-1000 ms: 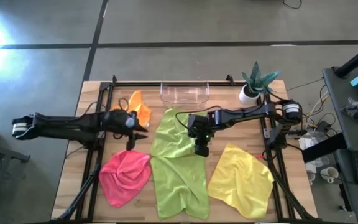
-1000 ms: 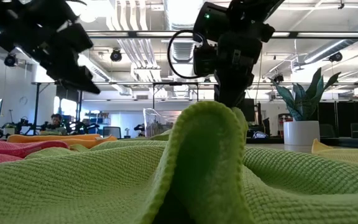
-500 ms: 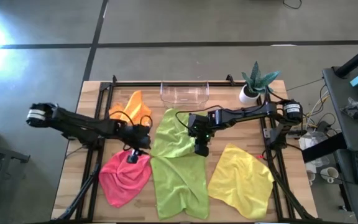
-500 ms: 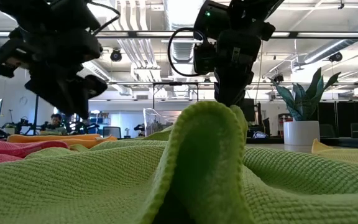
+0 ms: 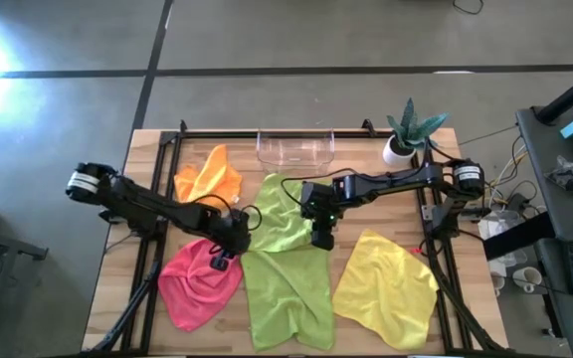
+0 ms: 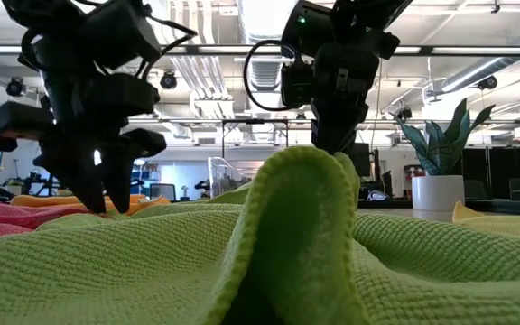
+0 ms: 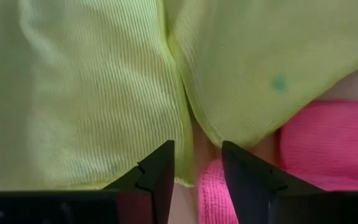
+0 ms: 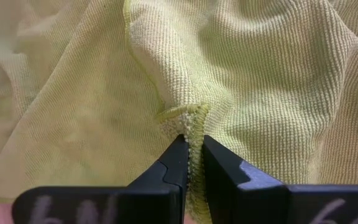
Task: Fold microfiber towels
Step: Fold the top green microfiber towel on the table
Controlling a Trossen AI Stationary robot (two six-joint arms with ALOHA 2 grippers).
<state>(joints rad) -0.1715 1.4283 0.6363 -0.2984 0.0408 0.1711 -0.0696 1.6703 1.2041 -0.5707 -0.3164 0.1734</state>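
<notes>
High view: we see the right hand (image 5: 321, 239) clamped on a fold of the upper green towel (image 5: 279, 214), which overlaps the lower green towel (image 5: 286, 293) on the surface (image 5: 147, 149). The left hand (image 5: 222, 261), fingers apart, sits where the pink towel (image 5: 199, 283) meets the green ones. The orange towel (image 5: 207, 177) and yellow towel (image 5: 386, 288) lie apart.

Low view: we see the pinched green fold raised.

Left wrist view: we see parted fingers (image 7: 157, 174) over green and pink edges.

Right wrist view: we see fingers (image 8: 176, 162) gripping a green hem.
</notes>
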